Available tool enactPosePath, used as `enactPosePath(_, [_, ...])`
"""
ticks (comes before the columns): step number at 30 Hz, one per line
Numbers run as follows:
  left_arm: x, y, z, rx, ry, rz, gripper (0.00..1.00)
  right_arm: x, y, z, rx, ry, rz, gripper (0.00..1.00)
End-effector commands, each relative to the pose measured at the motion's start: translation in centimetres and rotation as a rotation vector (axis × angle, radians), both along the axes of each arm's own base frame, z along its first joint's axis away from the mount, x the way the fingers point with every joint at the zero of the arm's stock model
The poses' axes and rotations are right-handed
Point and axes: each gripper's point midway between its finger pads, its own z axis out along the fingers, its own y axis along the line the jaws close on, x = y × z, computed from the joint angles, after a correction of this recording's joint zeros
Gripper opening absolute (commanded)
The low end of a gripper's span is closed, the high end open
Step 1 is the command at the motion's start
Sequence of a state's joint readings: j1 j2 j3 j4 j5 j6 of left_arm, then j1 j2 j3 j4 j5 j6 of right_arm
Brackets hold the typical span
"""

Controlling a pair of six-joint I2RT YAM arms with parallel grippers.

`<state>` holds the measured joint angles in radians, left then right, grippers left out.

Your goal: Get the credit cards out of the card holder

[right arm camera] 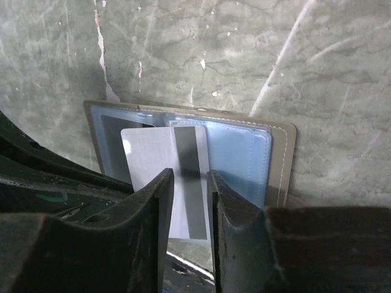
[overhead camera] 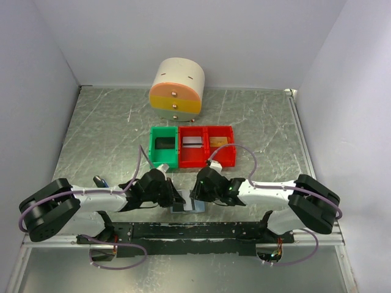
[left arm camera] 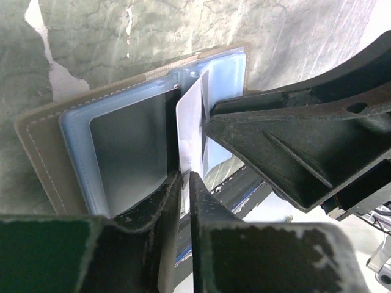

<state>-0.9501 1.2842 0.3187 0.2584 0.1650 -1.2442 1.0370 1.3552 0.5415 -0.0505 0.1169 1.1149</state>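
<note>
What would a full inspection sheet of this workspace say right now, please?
Surface: grey marbled table; no spills seen.
Job's things: card holder lies open between the arms; a white credit card with a dark stripe sticks partly out of it. A black card lies in the green bin; a silver card and a gold card lie in the red bins.
Clutter: blue-and-black stick by the left arm; round drawer unit at the back.
Grippers: left gripper fingers nearly together at the white card's edge, grip unclear; right gripper fingers apart over that card.
Cables: lilac cables loop along both arms.
Surroundings: white walls; nothing else seen.
</note>
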Motion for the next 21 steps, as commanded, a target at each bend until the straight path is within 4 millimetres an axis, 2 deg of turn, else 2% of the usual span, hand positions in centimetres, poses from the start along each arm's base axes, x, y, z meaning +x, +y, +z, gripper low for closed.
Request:
enactPosePath(1, [0.6, -1.1, 1.2, -0.061, -0.039, -0.015, 0.24, -1.3, -1.3, -2.0, -0.023, 0.062, -0.011, 0.29])
enactPosePath(4, [0.6, -1.6, 1.4, -0.078, -0.043, -0.034, 0.27, -2.2, -2.1, -2.9, -0.017, 0.089, -0.023, 0.29])
enactPosePath(7, [0.5, -2.1, 1.4, -0.098, -0.033, -0.048, 0.27, -2.4, -2.5, -2.9, 0.009, 0.09, -0.044, 0.29])
enactPosePath(14, [0.7, -1.9, 0.7, -0.078, -0.013, -0.025, 0.17, -2.0, -2.9, -2.6, 0.006, 0.071, -0.066, 0.3])
enactPosePath(18, [0.9, -1.1, 0.6, -0.025, -0.021, 0.001, 0.07, -1.8, -3.2, -2.6, -0.004, 0.066, -0.078, 0.3])
enactPosePath(21, [1.2, -0.2, 0.8, 0.015, -0.035, 0.028, 0.07, -1.6, -3.3, -2.4, -0.007, 0.059, -0.084, 0.31])
